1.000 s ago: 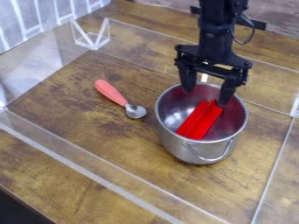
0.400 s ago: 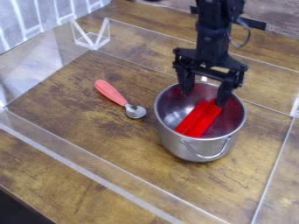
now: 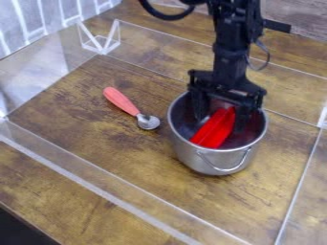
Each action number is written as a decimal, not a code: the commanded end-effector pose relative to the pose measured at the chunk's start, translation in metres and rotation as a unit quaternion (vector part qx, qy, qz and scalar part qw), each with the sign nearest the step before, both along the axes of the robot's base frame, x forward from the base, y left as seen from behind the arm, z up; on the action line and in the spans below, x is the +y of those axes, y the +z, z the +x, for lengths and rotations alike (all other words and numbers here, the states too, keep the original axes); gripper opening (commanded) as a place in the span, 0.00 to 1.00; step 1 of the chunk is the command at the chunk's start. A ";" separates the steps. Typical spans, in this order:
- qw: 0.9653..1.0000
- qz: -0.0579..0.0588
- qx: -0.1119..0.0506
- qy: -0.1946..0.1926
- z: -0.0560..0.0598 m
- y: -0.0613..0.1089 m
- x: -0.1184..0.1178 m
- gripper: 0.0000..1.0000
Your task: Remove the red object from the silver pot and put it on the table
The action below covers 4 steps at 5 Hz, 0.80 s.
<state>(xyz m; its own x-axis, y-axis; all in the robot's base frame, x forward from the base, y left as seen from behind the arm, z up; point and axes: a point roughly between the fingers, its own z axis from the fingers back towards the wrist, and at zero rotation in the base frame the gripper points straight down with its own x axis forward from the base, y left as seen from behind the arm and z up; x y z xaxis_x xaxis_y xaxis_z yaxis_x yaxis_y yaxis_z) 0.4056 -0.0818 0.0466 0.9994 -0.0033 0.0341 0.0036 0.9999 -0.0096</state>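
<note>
The silver pot (image 3: 220,158) stands right of the table's (image 3: 90,163) middle, its loop handle toward the front. Inside it the red object (image 3: 219,129), a long grooved block, leans from the pot floor up toward the far rim. My black gripper (image 3: 228,107) points straight down into the pot with its jaws open. One finger (image 3: 200,103) reaches inside the pot's left wall; the other (image 3: 257,108) is by the right rim. The block's upper end lies between them, and the fingers are not closed on it. The fingertips are partly hidden inside the pot.
A metal spoon (image 3: 133,107) with a salmon-red handle lies left of the pot. Clear acrylic walls (image 3: 52,48) run round the table's edges, with a small clear stand (image 3: 99,38) at the back left.
The gripper has come down a little further into the pot, so its open fingers now straddle the block's upper end. The pot, with the block in it, has slid slightly toward the back; the spoon has not moved.
</note>
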 end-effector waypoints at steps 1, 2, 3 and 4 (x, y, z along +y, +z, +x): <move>1.000 -0.007 -0.027 0.007 0.009 0.017 0.003 0.00; 1.000 -0.009 -0.026 0.008 0.009 0.016 0.003 0.00; 1.000 -0.010 -0.026 0.009 0.009 0.015 0.002 0.00; 1.000 -0.012 -0.025 0.009 0.010 0.014 0.002 0.00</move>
